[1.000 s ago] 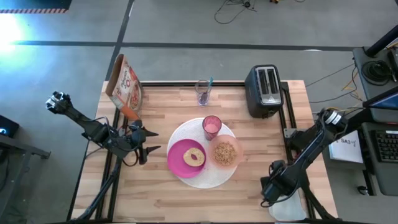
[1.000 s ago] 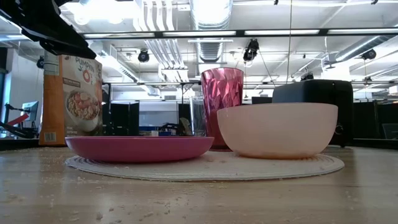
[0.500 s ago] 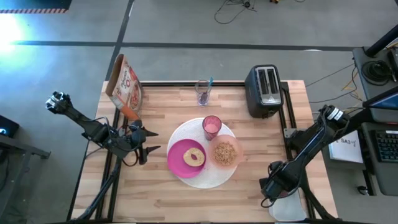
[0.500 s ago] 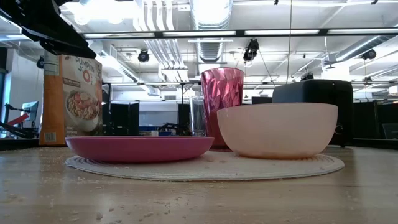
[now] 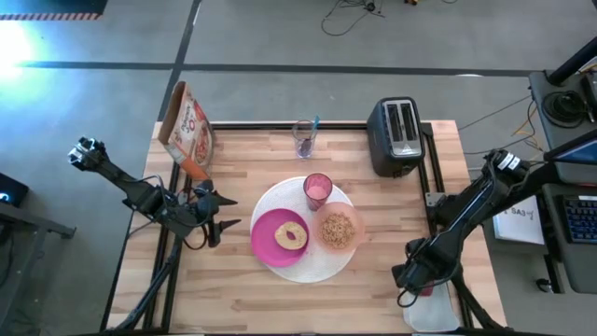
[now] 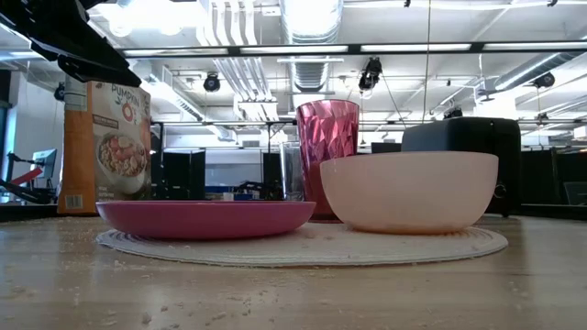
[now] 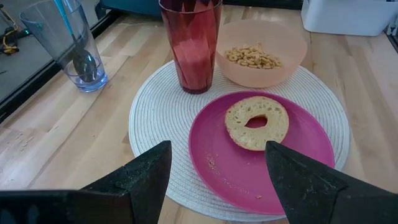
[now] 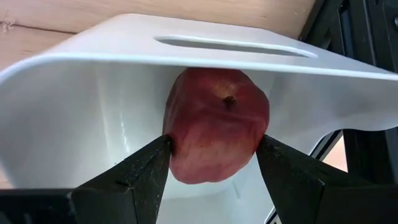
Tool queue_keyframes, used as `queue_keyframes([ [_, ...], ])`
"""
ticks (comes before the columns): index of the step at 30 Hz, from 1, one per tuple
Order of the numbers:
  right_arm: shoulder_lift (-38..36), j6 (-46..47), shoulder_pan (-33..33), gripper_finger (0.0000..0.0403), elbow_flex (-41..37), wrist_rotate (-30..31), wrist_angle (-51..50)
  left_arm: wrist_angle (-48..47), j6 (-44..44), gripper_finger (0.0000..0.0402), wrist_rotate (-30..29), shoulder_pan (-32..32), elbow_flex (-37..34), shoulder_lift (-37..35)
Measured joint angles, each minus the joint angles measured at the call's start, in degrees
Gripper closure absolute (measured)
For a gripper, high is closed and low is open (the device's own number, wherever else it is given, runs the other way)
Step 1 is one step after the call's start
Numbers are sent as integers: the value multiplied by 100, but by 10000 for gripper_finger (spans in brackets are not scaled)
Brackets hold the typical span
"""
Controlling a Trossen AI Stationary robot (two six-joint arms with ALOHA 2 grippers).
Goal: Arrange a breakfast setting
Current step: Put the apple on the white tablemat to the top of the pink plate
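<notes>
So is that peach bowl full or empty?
Partly filled: the translucent peach bowl holds a shallow layer of brown cereal, with much bare wall showing above it.

two dark jointed arms w/ black cabling, pale wrist collars, flat black wedge-shaped fingers point(image 7: 143, 180)

**benchwatcher:** so what actually moved in that last second?

**me:** just my right arm point(image 5: 466, 219). Its elbow swung a bit further right, and my right gripper point(image 8: 211, 163) sank slightly too, at the near right table corner over the white bin point(image 8: 81, 106). My fingers are round the red fruit point(image 8: 216, 134) in there.

**benchwatcher:** big shift?

**me:** nah, small drift.
</notes>
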Motion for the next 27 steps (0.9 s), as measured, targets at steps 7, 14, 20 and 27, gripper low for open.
queue_keyframes([
  [7,-11,-69,0,187,-15,24,-11,4,-2,159,-4,0,0,0],
  [14,-11,-156,0,262,-17,28,-23,7,-57,159,-8,0,0,0],
  [20,-78,-329,6,281,29,63,-54,7,-90,159,-39,-2,0,0],
  [27,-519,-416,7,272,393,127,-356,11,-140,159,-45,-2,0,0],
])
